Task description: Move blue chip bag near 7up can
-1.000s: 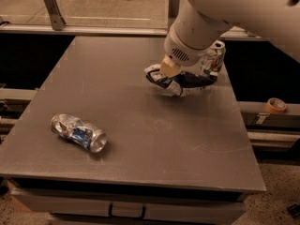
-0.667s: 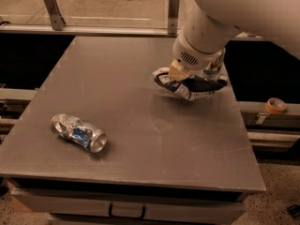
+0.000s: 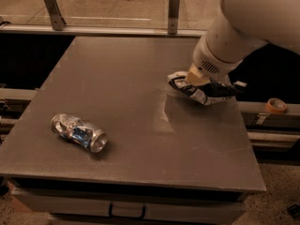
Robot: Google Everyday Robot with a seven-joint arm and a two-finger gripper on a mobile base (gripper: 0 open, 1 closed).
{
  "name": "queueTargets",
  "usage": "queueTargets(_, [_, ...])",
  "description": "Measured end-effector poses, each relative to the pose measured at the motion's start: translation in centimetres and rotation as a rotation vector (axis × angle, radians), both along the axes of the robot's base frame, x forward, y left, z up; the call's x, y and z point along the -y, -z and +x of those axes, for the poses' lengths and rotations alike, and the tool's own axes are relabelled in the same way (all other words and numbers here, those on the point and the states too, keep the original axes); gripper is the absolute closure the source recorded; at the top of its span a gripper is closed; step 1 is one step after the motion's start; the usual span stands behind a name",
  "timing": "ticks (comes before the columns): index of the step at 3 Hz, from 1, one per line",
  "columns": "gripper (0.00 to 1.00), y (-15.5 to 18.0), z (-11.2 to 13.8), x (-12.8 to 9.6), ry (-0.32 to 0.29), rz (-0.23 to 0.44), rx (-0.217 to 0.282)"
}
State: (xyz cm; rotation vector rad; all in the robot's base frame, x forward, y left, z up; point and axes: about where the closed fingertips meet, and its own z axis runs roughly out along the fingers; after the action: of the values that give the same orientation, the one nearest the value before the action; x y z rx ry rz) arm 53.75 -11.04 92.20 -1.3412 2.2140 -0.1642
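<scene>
Room: dim workspace; a pale floor (image 3: 117, 3) lies beyond the table's far edge, and a speckled floor shows below its front right corner.
Table: large flat grey matte table (image 3: 122, 78) with a smooth top – the landmark for every entry below.
Far rail: a metal rail with upright posts (image 3: 174, 11) runs along the table's far edge.
Arm: bulky white robot arm (image 3: 248, 27), reaching in from above the table's right side.
Bag: blue chip bag (image 3: 199, 93), crumpled dark navy foil with white lettering and white edges, at the table's right edge about midway back, directly under the wrist.
Bag, handling: judged very light, soft and crackly. The foil is slippery and will buckle rather than resist. The contents are likely brittle, so a firm squeeze may crush them.
Bag, hold: a pinch on a raised crumpled fold or a sealed white edge looks best; the flat panels offer little to catch.
Crushed can: dented silver-and-blue can (image 3: 78, 132) on its side near the table's front left, well apart from the bag.
Gripper: gripper (image 3: 204, 81) at the bag, over the table's right edge. Whether it is clamped on the bag or loose cannot be told, since the wrist covers it.
Tape roll: small orange tape roll (image 3: 275, 105) on a ledge just beyond the table's right edge.
7up can: not seen anywhere on the table – possibly behind the arm, so its nearness to the bag cannot be judged.
</scene>
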Motion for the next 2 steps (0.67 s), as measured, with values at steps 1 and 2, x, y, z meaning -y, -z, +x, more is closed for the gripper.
queueTargets(1, [0.59, 0.6, 0.3, 1.2, -0.029, 0.005, 0.015])
queueTargets(2, [0.35, 1.7, 0.8, 1.6, -0.057, 0.018, 0.022])
